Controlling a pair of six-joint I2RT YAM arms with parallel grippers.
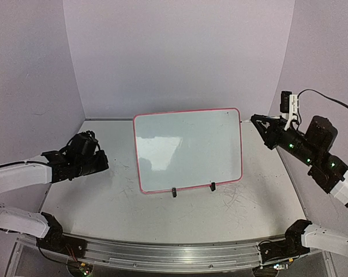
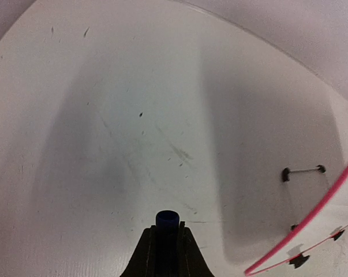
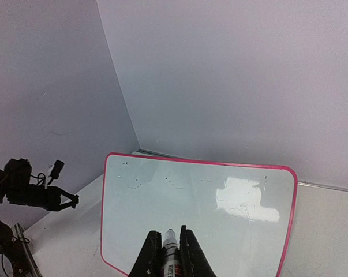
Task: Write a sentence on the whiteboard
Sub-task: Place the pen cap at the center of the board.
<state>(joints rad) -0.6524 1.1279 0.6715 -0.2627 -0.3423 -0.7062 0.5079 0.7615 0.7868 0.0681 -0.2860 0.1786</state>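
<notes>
The whiteboard (image 1: 188,150), glossy white with a pink-red frame, stands leaning back on two black clip feet (image 1: 174,192) at the table's middle. The sentence is not in view; the board's face (image 3: 197,202) carries only faint grey specks. My right gripper (image 1: 257,120) hovers off the board's upper right corner, shut on a white marker (image 3: 171,249) whose bare tip points at the board. My left gripper (image 1: 103,163) stays left of the board, low over the table, shut on a dark blue marker cap (image 2: 167,219). The board's pink edge (image 2: 312,216) shows at the right of the left wrist view.
The white tabletop (image 1: 116,202) is scuffed with grey scratches in front of the board. Pale walls enclose the back and both sides. A metal rail (image 1: 162,254) runs along the near edge between the arm bases.
</notes>
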